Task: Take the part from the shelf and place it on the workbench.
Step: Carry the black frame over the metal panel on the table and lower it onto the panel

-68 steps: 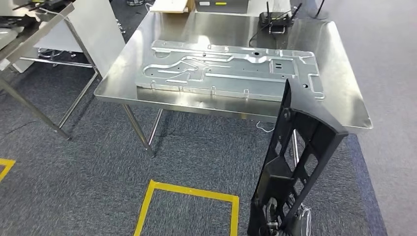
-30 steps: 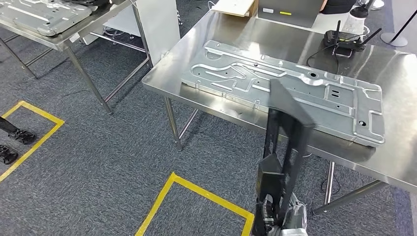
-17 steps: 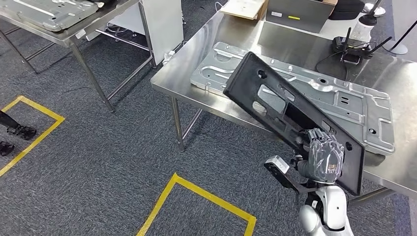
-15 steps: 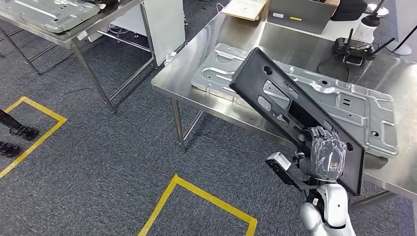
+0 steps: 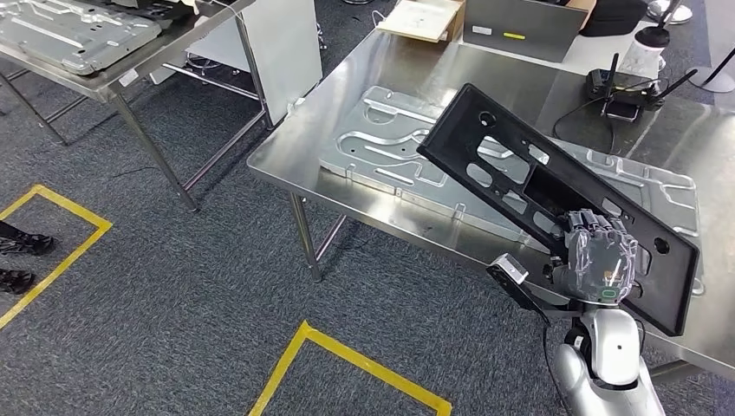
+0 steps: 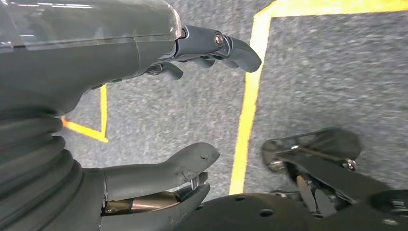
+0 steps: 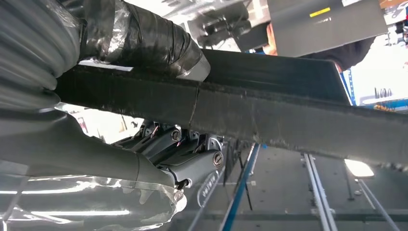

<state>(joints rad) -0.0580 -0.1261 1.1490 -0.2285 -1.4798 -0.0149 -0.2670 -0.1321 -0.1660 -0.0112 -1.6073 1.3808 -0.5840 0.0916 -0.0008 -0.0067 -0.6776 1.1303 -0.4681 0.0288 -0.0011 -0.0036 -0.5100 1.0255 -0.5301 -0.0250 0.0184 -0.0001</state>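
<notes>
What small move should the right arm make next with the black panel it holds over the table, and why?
Probably carry it further in over the workbench and lower it flat. The right hand grips the black panel near its lower edge, and the panel hangs tilted in the air above the stamped metal sheet, not resting on anything. The left hand hangs open over the floor.
</notes>
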